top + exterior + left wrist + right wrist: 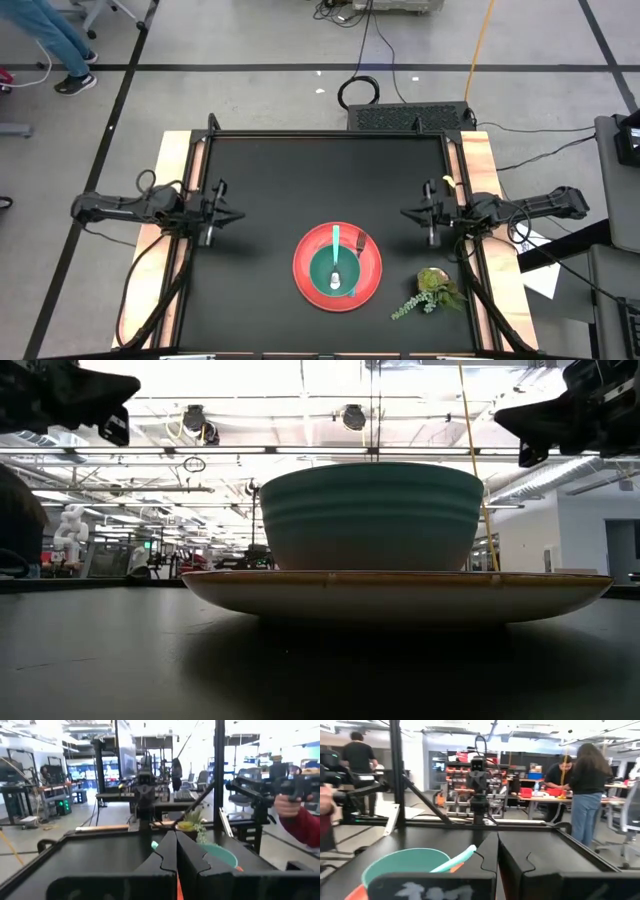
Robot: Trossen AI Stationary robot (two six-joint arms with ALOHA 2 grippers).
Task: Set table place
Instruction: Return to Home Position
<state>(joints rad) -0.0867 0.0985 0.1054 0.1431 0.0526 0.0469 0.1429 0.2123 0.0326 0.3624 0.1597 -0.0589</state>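
Resting at 6 o'clock on the surface (300,170), the red plate (299,268) looks stiff, slick and breakable; I would pinch its rim. My left gripper (232,214), 9 o'clock, and right gripper (412,213), 3 o'clock: closed, empty.

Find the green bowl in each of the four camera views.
High view: green bowl lower middle.
Low view: bowl fills the centre.
Left wrist view: bowl near foreground, partly hidden.
Right wrist view: bowl near foreground.
Shared landmark: the red plate beneath it.
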